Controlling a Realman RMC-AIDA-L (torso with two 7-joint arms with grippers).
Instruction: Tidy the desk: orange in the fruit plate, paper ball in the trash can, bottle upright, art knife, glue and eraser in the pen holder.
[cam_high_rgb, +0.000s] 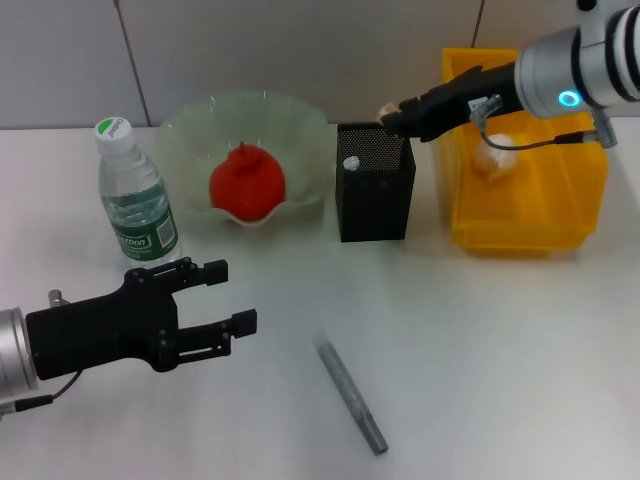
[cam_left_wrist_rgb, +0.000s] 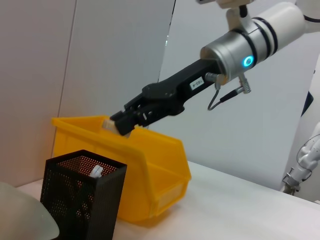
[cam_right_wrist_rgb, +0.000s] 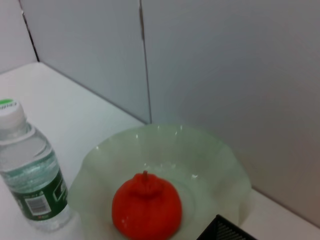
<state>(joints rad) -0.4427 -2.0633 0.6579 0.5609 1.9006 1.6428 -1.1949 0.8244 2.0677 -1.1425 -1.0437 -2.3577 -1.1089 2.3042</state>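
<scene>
My right gripper (cam_high_rgb: 392, 117) is shut on the tan eraser (cam_high_rgb: 385, 108) and holds it just above the back rim of the black mesh pen holder (cam_high_rgb: 375, 185). The left wrist view shows the same gripper (cam_left_wrist_rgb: 121, 128), eraser (cam_left_wrist_rgb: 108, 124) and pen holder (cam_left_wrist_rgb: 82, 200), with a white item (cam_left_wrist_rgb: 96, 172) inside. The orange (cam_high_rgb: 247, 183) lies in the pale-green fruit plate (cam_high_rgb: 300, 125). The bottle (cam_high_rgb: 135, 200) stands upright. The paper ball (cam_high_rgb: 495, 160) lies in the yellow trash can (cam_high_rgb: 520, 235). A grey art knife (cam_high_rgb: 350, 393) lies on the table. My left gripper (cam_high_rgb: 222, 297) is open and empty, low at the front left.
The trash can stands right beside the pen holder, on its right. The fruit plate stands on its left, with the bottle farther left. A wall runs close behind the table. The right wrist view shows the orange (cam_right_wrist_rgb: 146, 206), plate (cam_right_wrist_rgb: 220, 165) and bottle (cam_right_wrist_rgb: 32, 185).
</scene>
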